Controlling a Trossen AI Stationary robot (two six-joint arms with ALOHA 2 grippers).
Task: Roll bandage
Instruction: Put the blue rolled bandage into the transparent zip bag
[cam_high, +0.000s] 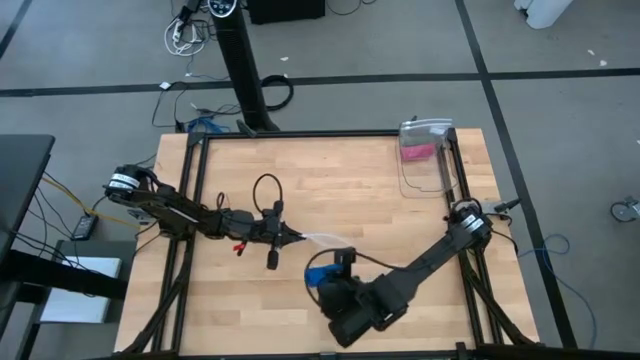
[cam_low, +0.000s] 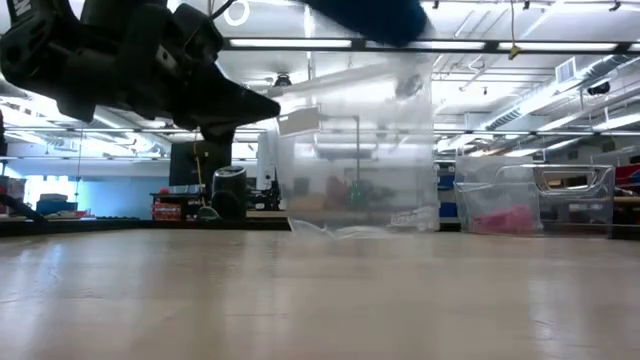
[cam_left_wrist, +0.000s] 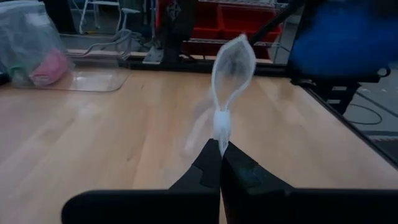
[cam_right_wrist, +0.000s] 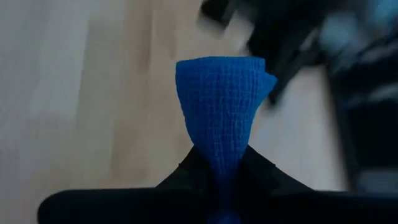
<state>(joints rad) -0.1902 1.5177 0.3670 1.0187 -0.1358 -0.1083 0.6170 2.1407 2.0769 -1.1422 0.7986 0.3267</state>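
- Right gripper (cam_right_wrist: 227, 180) pinches the bandage (cam_right_wrist: 222, 112), lifted over the middle of the table.
- Left gripper (cam_left_wrist: 221, 163) is clamped on a clear plastic bag (cam_left_wrist: 231, 68) mid-table.
- Bandage looks soft, light and floppy — best gripped at an end.

Light wooden worktop (cam_high: 330, 190) in a black frame. Clear plastic container (cam_high: 425, 160) at the far right corner, something pink (cam_high: 416, 151) inside. Clear plastic bag (cam_low: 365, 225) touching down near mid-worktop.
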